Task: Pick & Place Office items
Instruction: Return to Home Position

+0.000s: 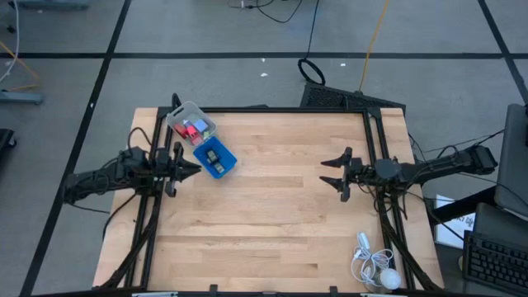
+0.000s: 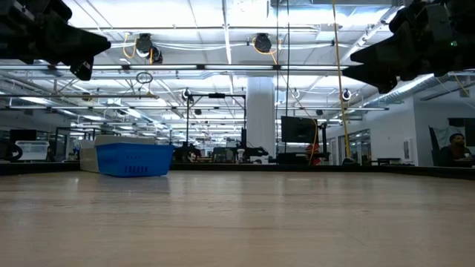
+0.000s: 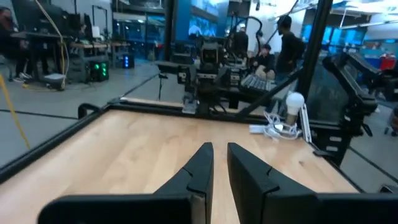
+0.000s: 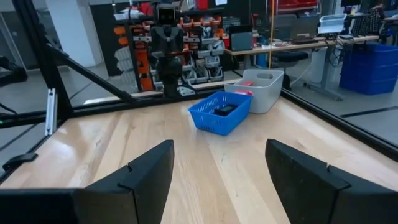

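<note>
Left pincer (image 1: 196, 168) nearly closed — right pincer (image 1: 324, 173) wide, empty.

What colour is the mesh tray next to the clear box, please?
The tray is bright blue, beside the box; the right wrist view shows it best.

I can't make out any readable text, label, brand, number or sign in any of my views. The blue tray (image 4: 221, 111) and the clear plastic box (image 4: 260, 89) beside it on the desk (image 1: 280, 214) carry no lettering I can read, and neither do the small pieces inside them. The white corded gadget (image 1: 373, 264) near the desk's corner shows no marking. Screens and shelves in the room behind are too far off and too blurred to read.
</note>
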`<control>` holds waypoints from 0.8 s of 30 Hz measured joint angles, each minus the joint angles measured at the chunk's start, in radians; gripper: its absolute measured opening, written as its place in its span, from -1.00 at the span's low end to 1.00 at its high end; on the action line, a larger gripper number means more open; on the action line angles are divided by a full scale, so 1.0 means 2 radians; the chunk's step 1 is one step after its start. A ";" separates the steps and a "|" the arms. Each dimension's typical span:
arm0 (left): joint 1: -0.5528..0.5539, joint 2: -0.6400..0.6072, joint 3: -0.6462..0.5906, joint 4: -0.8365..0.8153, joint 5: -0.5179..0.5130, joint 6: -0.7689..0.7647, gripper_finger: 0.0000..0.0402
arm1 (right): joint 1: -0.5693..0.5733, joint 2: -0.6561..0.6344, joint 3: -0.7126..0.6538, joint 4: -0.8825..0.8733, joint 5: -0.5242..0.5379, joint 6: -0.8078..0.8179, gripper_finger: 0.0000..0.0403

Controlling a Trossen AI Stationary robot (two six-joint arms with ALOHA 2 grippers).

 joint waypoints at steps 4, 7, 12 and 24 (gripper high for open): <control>-0.037 0.004 -0.002 0.005 -0.029 0.005 -0.77 | 0.000 -0.010 0.000 -0.004 0.000 0.000 0.23; -0.070 0.015 -0.030 0.055 -0.064 0.013 -0.77 | 0.000 -0.011 0.000 -0.005 0.000 -0.001 0.23; -0.115 0.014 -0.064 0.097 -0.122 0.036 -0.77 | 0.000 -0.012 0.000 -0.004 -0.002 -0.002 0.23; -0.148 0.014 -0.065 0.078 -0.176 0.062 -0.77 | 0.054 -0.014 -0.052 0.093 -0.001 -0.063 0.23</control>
